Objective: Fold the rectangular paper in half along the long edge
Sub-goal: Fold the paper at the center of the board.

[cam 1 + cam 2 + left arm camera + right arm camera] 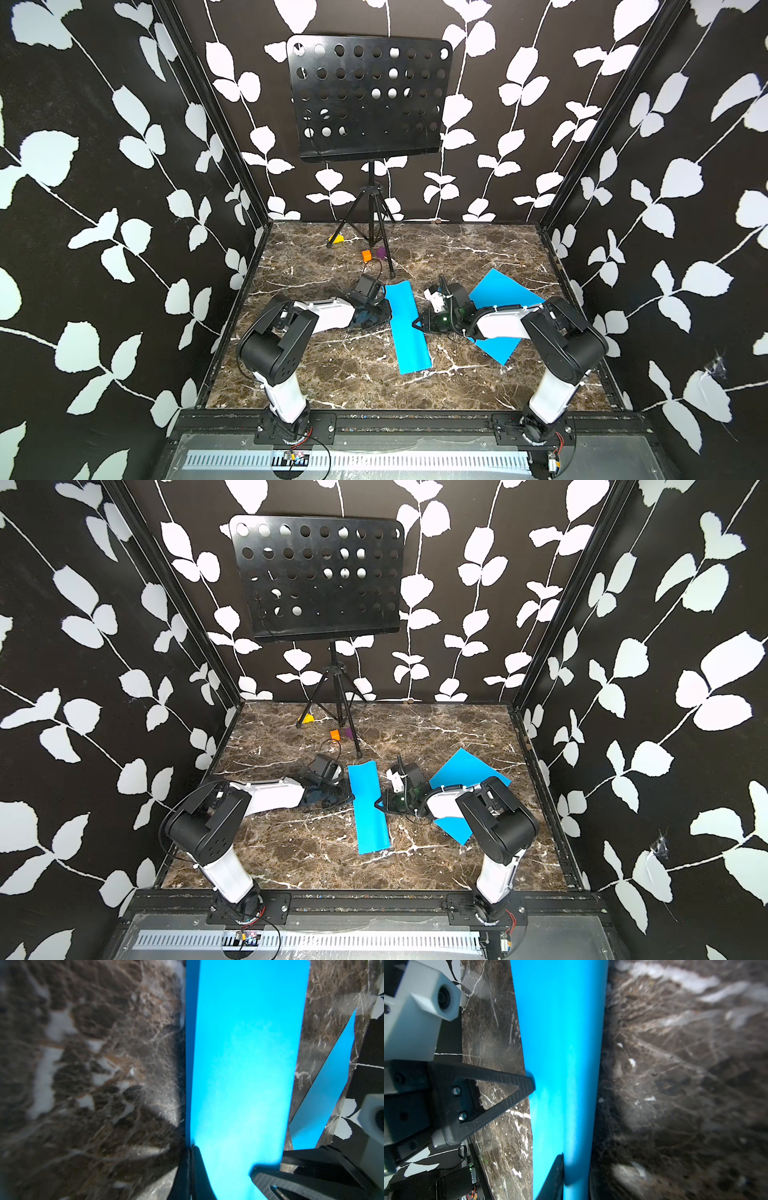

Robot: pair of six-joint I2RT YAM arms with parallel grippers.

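Note:
The blue paper (409, 328) lies as a long narrow strip, folded over, in the middle of the marble table (332, 374); both top views show it (370, 808). My left gripper (385, 311) sits at the strip's left edge. In the left wrist view it (190, 1148) is shut, its fingers pressed together on the edge of the paper (245, 1064). My right gripper (417, 325) is at the opposite edge. In the right wrist view one of its fingers (556, 1178) lies against the paper's rounded fold (577, 1105), and the bulge hides the other finger.
A second flat blue sheet (505, 297) lies at the right, partly under my right arm. A black music stand (370, 95) on a tripod stands at the back. By its feet lie small yellow (337, 239), orange (366, 255) and purple (380, 252) pieces. Patterned walls enclose the table.

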